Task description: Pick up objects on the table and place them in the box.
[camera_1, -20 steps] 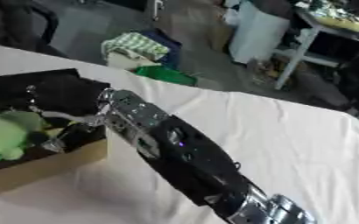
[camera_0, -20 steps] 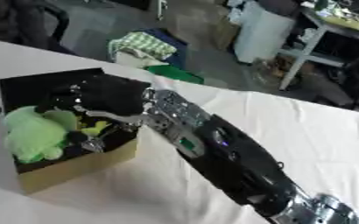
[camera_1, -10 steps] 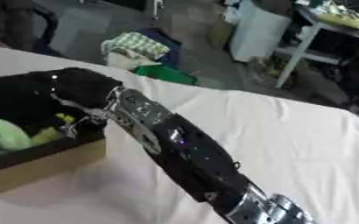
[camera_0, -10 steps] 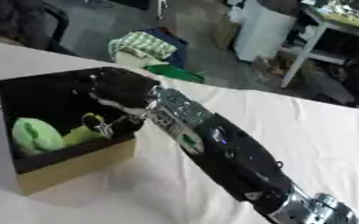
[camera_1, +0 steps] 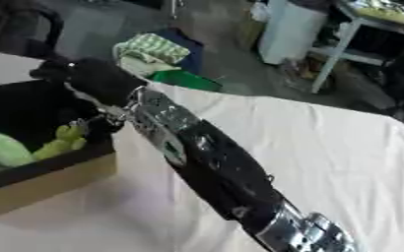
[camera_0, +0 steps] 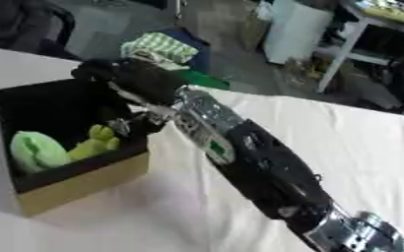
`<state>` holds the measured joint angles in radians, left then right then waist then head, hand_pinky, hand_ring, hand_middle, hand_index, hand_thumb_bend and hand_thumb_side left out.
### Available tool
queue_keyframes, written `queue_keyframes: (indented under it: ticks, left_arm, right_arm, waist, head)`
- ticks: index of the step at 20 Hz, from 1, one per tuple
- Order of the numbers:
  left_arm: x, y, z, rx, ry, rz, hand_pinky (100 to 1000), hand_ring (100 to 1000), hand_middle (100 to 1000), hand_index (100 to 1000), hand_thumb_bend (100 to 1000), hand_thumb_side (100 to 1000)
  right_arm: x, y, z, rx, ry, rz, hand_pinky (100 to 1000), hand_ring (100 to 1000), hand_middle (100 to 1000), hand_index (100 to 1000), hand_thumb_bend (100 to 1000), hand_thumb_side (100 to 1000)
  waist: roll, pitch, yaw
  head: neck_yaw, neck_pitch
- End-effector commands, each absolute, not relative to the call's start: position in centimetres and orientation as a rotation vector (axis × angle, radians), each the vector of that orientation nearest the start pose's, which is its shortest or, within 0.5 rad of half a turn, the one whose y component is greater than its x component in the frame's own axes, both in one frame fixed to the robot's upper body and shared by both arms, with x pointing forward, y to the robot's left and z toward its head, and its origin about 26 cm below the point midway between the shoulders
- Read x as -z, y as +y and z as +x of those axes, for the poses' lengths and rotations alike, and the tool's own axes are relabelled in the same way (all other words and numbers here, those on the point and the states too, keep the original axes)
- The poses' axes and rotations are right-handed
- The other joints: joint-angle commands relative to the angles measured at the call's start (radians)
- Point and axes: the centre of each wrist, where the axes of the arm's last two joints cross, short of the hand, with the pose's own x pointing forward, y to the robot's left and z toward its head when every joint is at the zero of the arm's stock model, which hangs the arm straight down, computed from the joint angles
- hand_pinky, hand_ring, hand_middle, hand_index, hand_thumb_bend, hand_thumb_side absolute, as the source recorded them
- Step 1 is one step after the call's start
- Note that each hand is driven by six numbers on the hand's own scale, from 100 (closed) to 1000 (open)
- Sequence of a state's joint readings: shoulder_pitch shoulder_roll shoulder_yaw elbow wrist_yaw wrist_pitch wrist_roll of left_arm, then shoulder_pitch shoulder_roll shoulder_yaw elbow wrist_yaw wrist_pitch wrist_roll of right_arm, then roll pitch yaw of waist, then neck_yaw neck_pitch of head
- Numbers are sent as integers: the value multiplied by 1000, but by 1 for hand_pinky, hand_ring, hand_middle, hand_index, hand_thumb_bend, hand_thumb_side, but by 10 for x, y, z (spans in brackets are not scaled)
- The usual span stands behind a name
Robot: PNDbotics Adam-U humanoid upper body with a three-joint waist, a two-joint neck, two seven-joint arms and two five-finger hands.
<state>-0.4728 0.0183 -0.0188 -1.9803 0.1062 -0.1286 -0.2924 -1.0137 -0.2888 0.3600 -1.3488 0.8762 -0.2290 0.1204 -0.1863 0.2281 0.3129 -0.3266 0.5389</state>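
Two green objects already boxed, none seen left on the table.
Left eye view: green toy and yellow-green toy lie at the box's 6 o'clock. Right eye view: right hand, over the box, grip cannot be told.

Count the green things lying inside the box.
2: a pale green lump at the box's left side, and a smaller yellow-green thing to its right, below the right hand. More may be hidden.
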Motion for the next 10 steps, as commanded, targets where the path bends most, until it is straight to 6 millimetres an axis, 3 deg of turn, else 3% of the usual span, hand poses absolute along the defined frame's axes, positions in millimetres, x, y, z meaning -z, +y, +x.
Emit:
queue_keyframes:
  ticks: [1,5,10]
  left_arm:
    - [-231,190,311,449,-2539,-403,632,566,597,809,250,577]
    - [-226,193,314,439,-2526,-380,630,565,596,808,248,580]
    - [-219,196,318,433,-2507,-356,628,563,595,805,244,585]
  right_arm:
    - [-295,-132,412,1717,2740,1041,811,703,807,948,100,118]
    - [-306,-142,401,1604,2916,932,808,650,743,931,100,186]
    - [-311,-152,389,1455,3121,769,809,600,703,925,100,354]
  waist:
    - [24,-26,-9]
    - [46,-38,-32]
    - [76,-47,-62]
  head:
    - [12,10]
    - [31,28]
    - [59,57]
